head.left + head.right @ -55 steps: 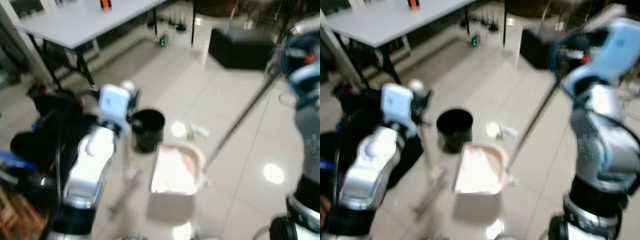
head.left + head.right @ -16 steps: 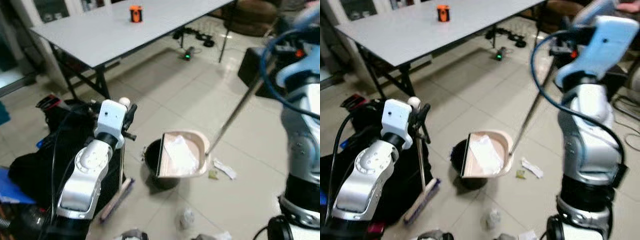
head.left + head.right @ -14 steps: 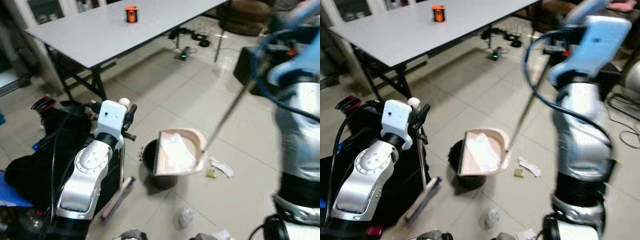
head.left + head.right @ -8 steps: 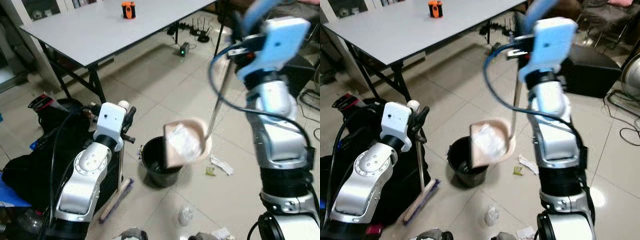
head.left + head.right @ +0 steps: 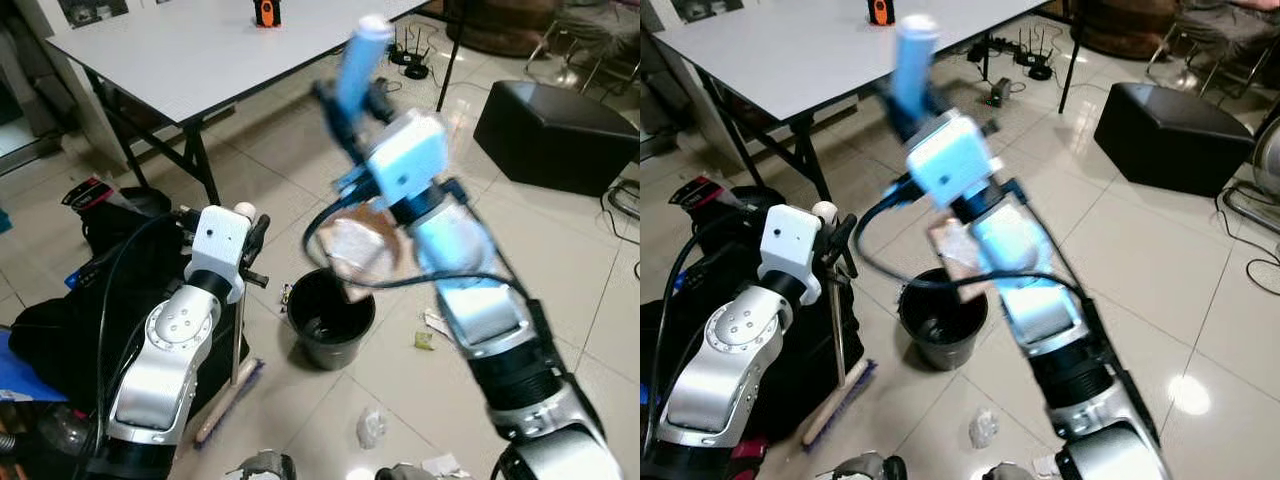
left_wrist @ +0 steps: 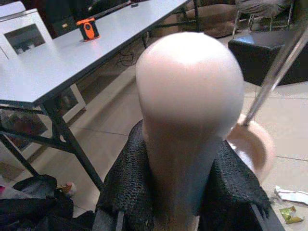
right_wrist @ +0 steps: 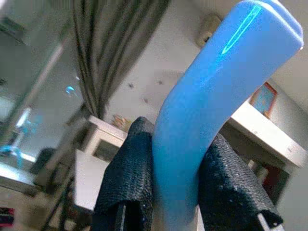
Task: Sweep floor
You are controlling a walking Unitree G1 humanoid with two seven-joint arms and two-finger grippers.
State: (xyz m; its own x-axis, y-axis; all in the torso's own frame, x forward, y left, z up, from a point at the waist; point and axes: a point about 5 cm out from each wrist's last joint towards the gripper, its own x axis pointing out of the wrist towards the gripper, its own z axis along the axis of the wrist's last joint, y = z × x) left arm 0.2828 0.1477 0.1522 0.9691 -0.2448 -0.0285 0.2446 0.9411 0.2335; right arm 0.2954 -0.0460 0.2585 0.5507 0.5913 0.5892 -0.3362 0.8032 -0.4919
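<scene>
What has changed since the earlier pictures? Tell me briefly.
The right gripper, jaws shut on the blue handle, has swung across toward the robot's left with the dustpan, tipping it from nearly flat to steep over the black bucket. The left gripper stays clamped on the broom, upright beside the bucket. Bucket and paper scraps have not moved.

Glossy pale tiled floor (image 5: 600, 300) reflects the ceiling lights. A long grey table (image 5: 200, 60) on black legs stands at the back, a black ottoman (image 5: 555, 135) well apart from it.
</scene>
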